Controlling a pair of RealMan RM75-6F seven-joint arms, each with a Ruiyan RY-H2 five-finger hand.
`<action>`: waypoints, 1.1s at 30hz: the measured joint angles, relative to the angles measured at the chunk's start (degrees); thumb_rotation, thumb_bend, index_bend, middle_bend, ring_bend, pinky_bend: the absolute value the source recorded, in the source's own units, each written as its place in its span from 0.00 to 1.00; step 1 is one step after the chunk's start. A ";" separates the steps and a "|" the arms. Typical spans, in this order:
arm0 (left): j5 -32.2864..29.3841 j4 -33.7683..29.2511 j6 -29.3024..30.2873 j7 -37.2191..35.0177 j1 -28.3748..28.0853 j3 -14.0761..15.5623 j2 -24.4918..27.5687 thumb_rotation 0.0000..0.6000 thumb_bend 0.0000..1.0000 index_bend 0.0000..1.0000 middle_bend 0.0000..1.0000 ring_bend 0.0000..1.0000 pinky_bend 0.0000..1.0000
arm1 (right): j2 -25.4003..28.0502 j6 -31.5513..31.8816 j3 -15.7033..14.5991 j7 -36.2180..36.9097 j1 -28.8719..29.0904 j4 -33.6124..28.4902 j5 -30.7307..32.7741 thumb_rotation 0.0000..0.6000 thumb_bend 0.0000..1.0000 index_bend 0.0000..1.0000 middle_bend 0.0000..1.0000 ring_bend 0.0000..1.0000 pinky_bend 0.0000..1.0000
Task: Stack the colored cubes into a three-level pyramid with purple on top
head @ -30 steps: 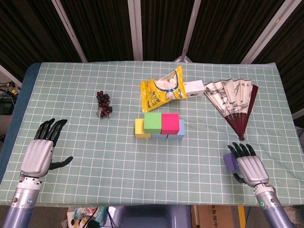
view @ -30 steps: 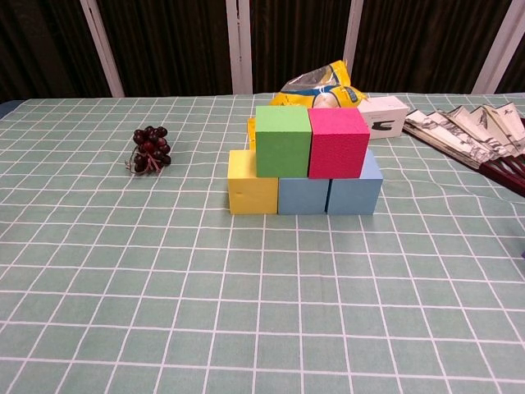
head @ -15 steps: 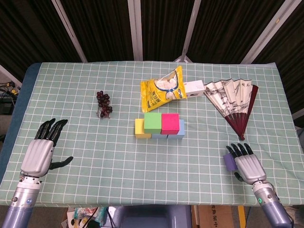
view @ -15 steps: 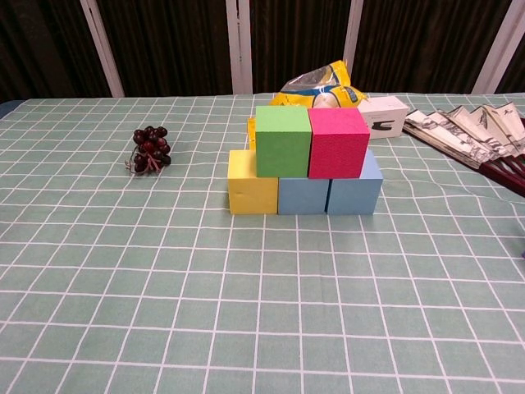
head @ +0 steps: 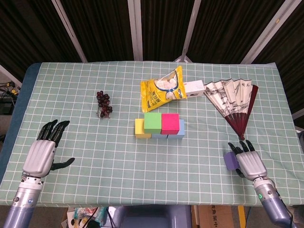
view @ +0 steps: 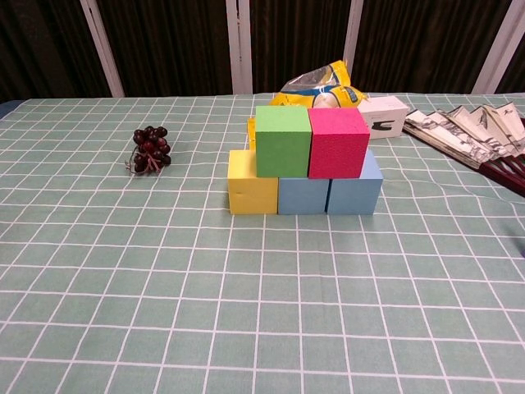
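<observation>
- The yellow snack bag [head: 162,88] lies sealed just behind the cube stack, its contents hidden.
- The stack: yellow cube [view: 252,182] and two blue cubes [view: 328,194] in a row, green cube [view: 283,140] and pink cube [view: 337,142] on top.
- Right hand [head: 249,161], near the table's [head: 118,156] front edge right of the stack, has its fingers around the purple cube [head: 231,160]; whether it grips firmly I cannot tell.
- Left hand [head: 42,153] rests spread and empty, far left of the stack.
- Grapes [head: 104,104] lie left of the stack; a fan [head: 235,102] and white box [head: 194,88] lie right of the bag.
</observation>
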 measured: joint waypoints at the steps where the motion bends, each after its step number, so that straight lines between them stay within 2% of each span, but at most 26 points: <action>1: 0.02 -0.03 -0.12 -0.02 0.08 -0.12 0.02 1.00 0.10 0.00 0.08 0.01 0.00 | -0.13 0.32 0.04 0.19 -0.08 0.06 -0.30 1.00 0.31 0.01 0.38 0.18 0.00; 9: -0.08 -0.29 -0.97 -0.39 0.86 -1.37 0.26 1.00 0.10 0.00 0.08 0.01 0.00 | -0.36 1.35 0.60 3.54 -0.79 -2.09 -0.73 1.00 0.31 0.01 0.40 0.20 0.00; 15: -0.61 -0.57 -1.65 -1.13 1.32 -2.44 0.91 1.00 0.10 0.00 0.08 0.01 0.00 | 1.13 1.81 2.06 5.21 -1.26 -7.53 2.08 1.00 0.31 0.01 0.40 0.20 0.00; 20: -1.37 -0.79 -2.44 -1.79 1.54 -3.20 1.53 1.00 0.10 0.00 0.08 0.01 0.00 | 3.66 3.30 4.42 4.83 -1.34 -14.48 5.92 1.00 0.31 0.01 0.40 0.20 0.00; 26: -2.18 -0.76 -3.71 -1.52 1.62 -3.75 2.06 1.00 0.10 0.00 0.08 0.01 0.00 | 7.90 5.37 8.00 -0.62 0.13 -23.52 11.83 1.00 0.31 0.01 0.40 0.20 0.00; 33: -2.25 -1.03 -4.66 -1.56 1.73 -4.21 2.17 1.00 0.10 0.00 0.08 0.01 0.00 | 11.76 8.88 12.18 -10.20 3.77 -34.73 17.57 1.00 0.31 0.01 0.40 0.20 0.00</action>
